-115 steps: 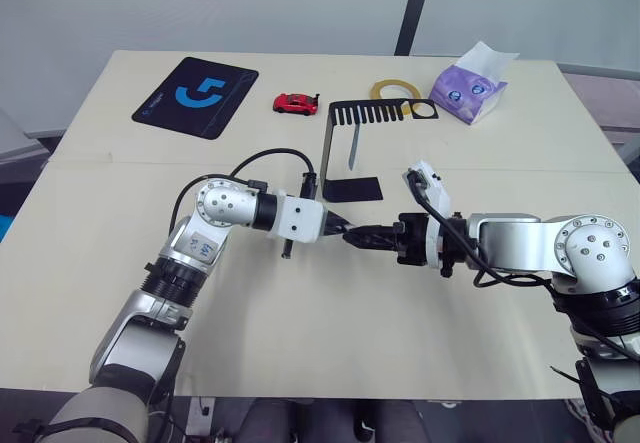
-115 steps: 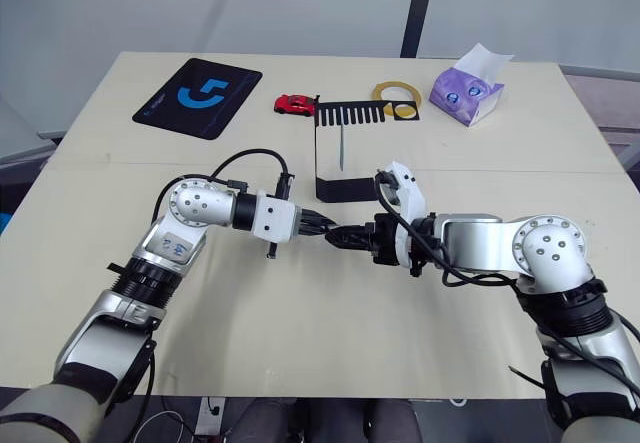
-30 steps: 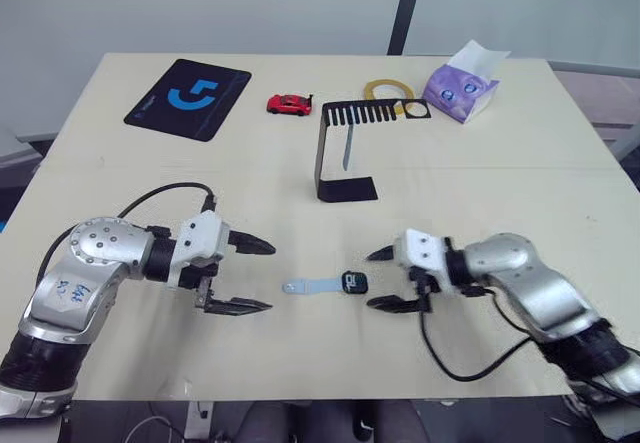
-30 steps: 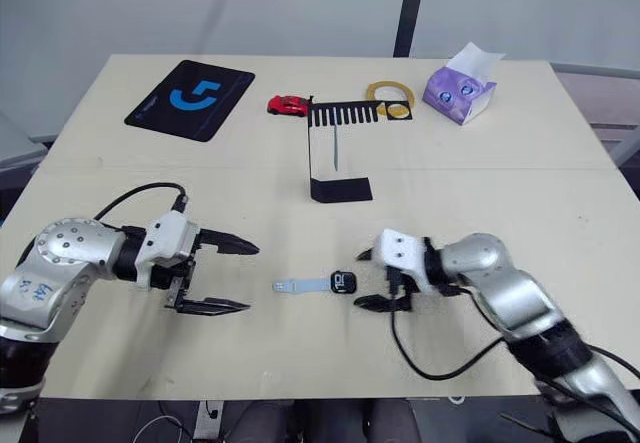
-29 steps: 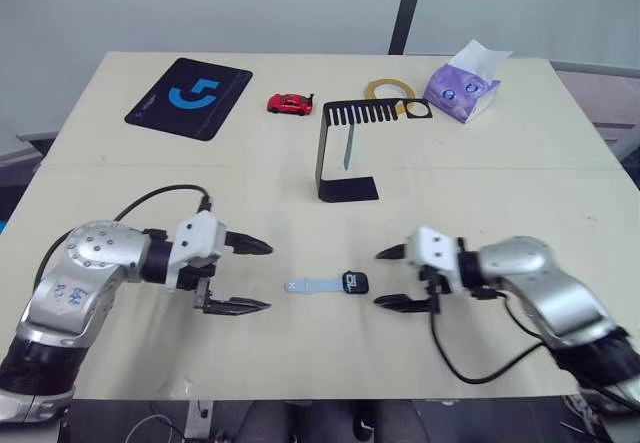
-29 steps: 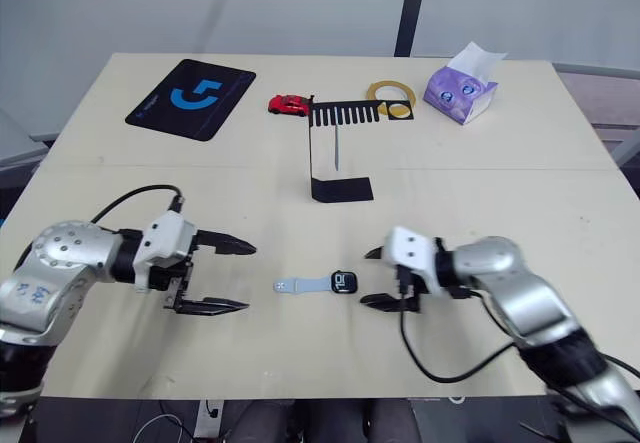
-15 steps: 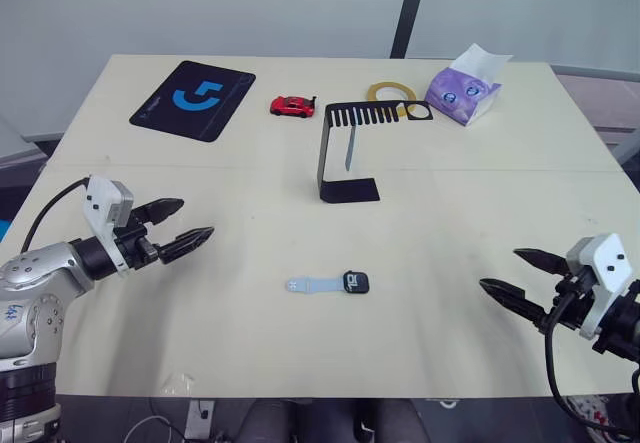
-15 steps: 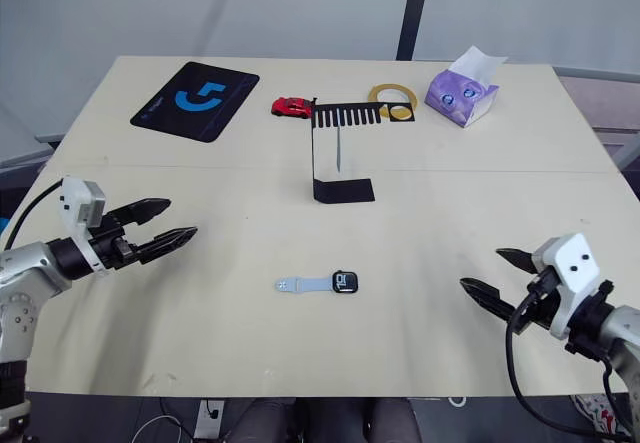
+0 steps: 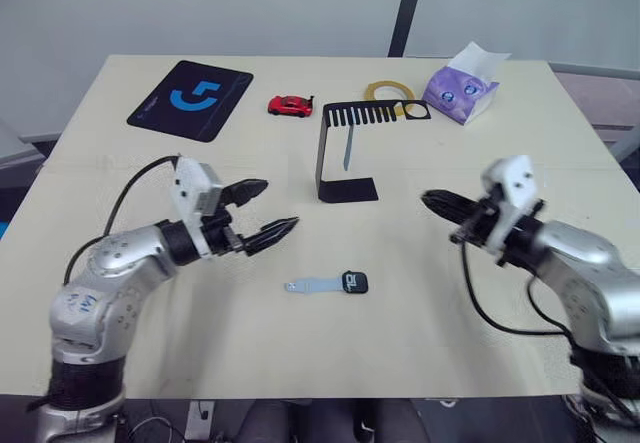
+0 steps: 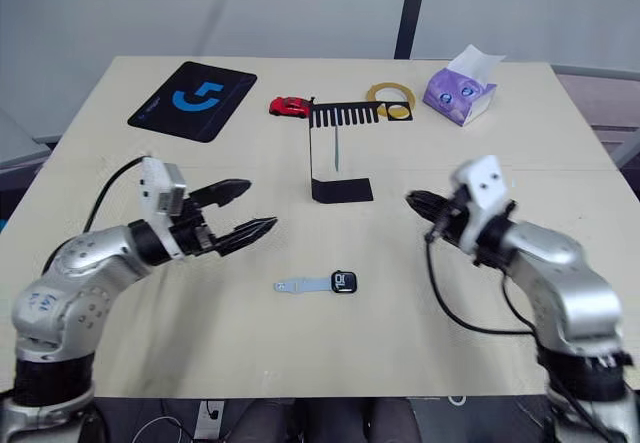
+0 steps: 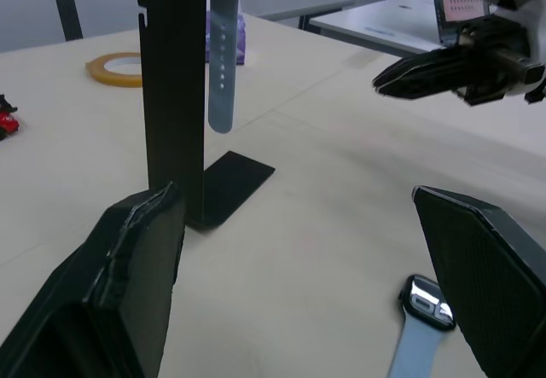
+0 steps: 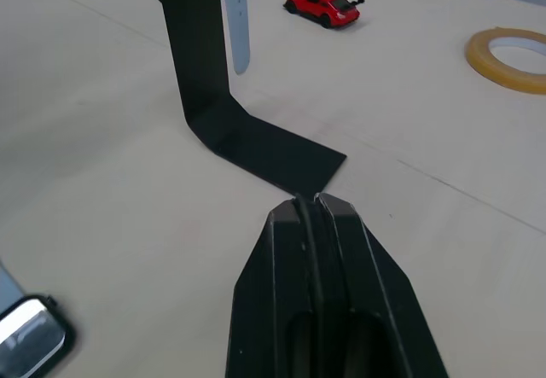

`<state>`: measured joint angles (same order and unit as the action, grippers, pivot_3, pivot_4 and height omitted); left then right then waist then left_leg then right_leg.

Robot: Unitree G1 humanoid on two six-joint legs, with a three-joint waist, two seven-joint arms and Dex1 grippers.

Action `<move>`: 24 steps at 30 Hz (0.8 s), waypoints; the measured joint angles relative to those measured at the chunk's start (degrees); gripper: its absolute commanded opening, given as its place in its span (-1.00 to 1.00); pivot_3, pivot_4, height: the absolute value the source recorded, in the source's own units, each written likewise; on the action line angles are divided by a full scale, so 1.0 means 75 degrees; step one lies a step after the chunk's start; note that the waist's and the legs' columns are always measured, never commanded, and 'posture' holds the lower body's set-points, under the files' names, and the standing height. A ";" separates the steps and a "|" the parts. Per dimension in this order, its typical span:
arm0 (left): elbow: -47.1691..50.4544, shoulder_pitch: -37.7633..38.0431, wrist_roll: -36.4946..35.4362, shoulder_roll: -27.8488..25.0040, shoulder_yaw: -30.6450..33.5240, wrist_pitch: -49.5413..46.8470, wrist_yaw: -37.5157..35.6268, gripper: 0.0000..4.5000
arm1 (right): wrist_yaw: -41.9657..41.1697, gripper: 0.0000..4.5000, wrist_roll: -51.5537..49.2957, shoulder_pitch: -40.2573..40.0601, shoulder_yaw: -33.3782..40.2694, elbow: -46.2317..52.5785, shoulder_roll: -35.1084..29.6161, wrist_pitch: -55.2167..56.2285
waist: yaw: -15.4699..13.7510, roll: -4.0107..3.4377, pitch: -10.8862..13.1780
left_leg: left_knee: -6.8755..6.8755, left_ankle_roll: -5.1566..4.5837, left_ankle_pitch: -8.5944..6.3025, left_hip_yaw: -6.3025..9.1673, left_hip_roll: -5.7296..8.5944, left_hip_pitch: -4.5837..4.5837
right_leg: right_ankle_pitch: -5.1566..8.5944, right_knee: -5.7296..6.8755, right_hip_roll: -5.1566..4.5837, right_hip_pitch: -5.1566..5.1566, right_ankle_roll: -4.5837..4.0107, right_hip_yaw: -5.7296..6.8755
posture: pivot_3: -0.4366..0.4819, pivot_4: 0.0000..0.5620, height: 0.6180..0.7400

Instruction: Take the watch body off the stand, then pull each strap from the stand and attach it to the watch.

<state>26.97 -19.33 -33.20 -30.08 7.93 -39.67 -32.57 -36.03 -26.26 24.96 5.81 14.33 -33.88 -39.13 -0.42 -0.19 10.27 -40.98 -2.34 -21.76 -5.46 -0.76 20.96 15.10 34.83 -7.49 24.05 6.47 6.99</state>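
The left end effector (image 11: 299, 284) has its two black fingers (image 11: 128, 293) spread wide apart over the pale tabletop (image 11: 324, 182). Beyond them the stand (image 11: 175, 105) rises upright, with one strap (image 11: 221, 62) hanging from its slotted top arm. The watch body (image 11: 429, 303), joined to the other strap (image 11: 411, 352), lies flat near the fingers. The right end effector (image 11: 448, 64) hovers farther off, fingers together. A tape roll (image 11: 113, 68) lies far back.

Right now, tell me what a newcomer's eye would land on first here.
The small black watch body with one pale blue-grey strap attached lies on the table's middle, between the open left gripper and the shut right gripper. Behind it, the black bent-metal stand holds a second strap.
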 measured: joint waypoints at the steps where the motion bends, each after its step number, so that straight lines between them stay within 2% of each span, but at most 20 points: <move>1: 0.0112 -0.0097 0.0245 0.0208 -0.0204 -0.0068 0.0474 1.00 | 0.0156 -0.98 0.0290 0.0525 -0.0444 -0.0508 0.0344 0.0025 | 0.0047 0.0000 0.0000 | -0.0001 -0.0003 0.0004 -0.0003 0.0002 0.0001 | 0.0000 0.0002 0.0000 0.0000 0.0000 0.0003 | -0.05 -0.47 0.97; 7: 0.0279 -0.0255 0.0634 0.0454 -0.0599 -0.0251 0.1263 1.00 | 0.0358 -0.98 0.0945 0.1498 -0.1331 -0.1961 0.1131 0.0334 | 0.0061 0.0000 0.0000 | -0.0002 -0.0004 0.0005 0.0006 0.0004 0.0026 | 0.0000 0.0009 -0.0002 0.0019 0.0000 0.0014 | -0.05 -0.47 0.97; 16: 0.0282 -0.0410 0.0693 0.0690 -0.0738 -0.0323 0.1563 1.00 | 0.0789 -0.98 0.1934 0.2503 -0.1486 -0.4219 0.1885 0.1228 | 0.0107 -0.0001 0.0000 | -0.0001 -0.0001 0.0007 0.0004 0.0000 0.0027 | 0.0000 0.0010 0.0002 0.0022 0.0000 0.0013 | -0.05 -0.47 0.97; 24: 0.0297 -0.0432 0.0731 0.0743 -0.0853 -0.0373 0.1733 1.00 | 0.0856 -0.98 0.2349 0.2978 -0.1491 -0.5742 0.2339 0.1959 | 0.0113 -0.0002 0.0000 | 0.0000 0.0002 0.0008 0.0006 -0.0002 0.0027 | 0.0000 0.0013 0.0002 0.0024 0.0000 0.0012 | -0.05 -0.47 0.97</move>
<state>29.20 -22.57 -27.72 -24.50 1.53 -42.47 -19.57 -29.61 -8.64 47.29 -5.37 -28.73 -16.34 -24.43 0.42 -0.20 10.27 -40.99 -2.32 -21.69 -5.41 -0.78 21.17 15.10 34.93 -7.48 24.23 6.47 7.07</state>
